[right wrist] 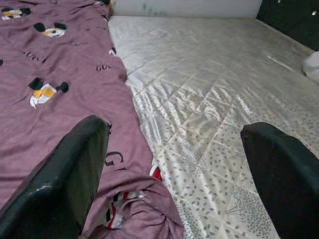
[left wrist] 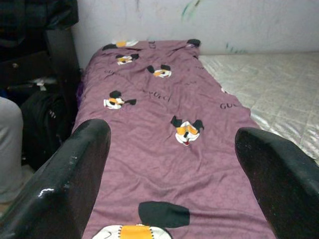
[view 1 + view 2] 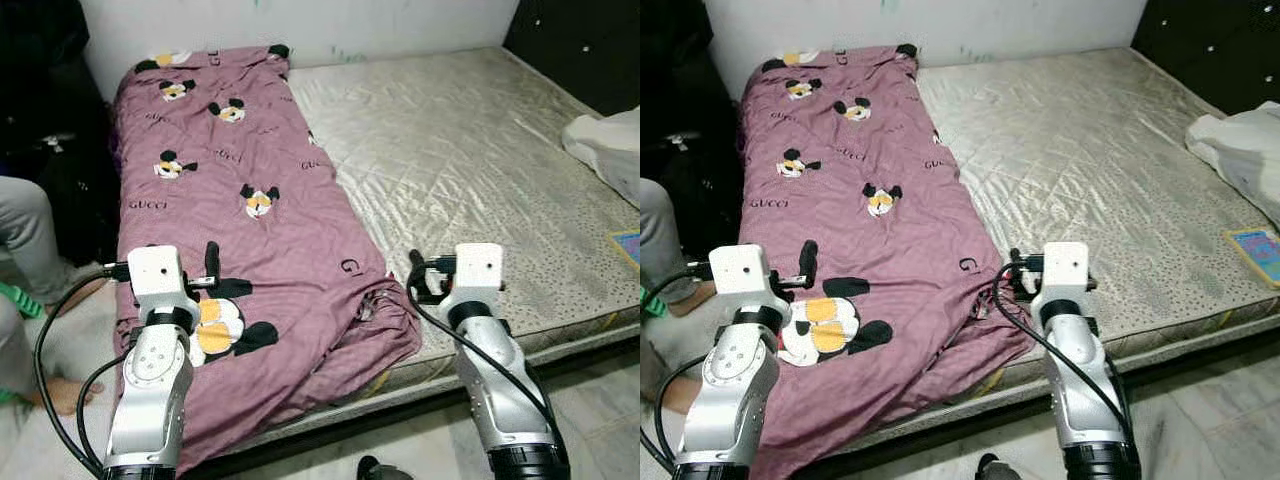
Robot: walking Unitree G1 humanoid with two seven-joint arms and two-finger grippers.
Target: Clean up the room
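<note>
A mauve blanket printed with cartoon mouse heads lies lengthwise over the left half of a bed, on a bare quilted beige mattress. Its near right corner is bunched up at the bed's front edge. My left gripper hovers open just above the blanket's near end, one black finger showing beside the wrist. My right gripper is open too, facing the line where the blanket's edge meets the mattress, just in front of the bunched corner. Neither holds anything.
A person's grey trouser leg and bare foot are at the left by the bed. Dark bags stand against the left wall. A white bundle and a colourful flat item lie on the mattress's right side. Dark furniture is behind.
</note>
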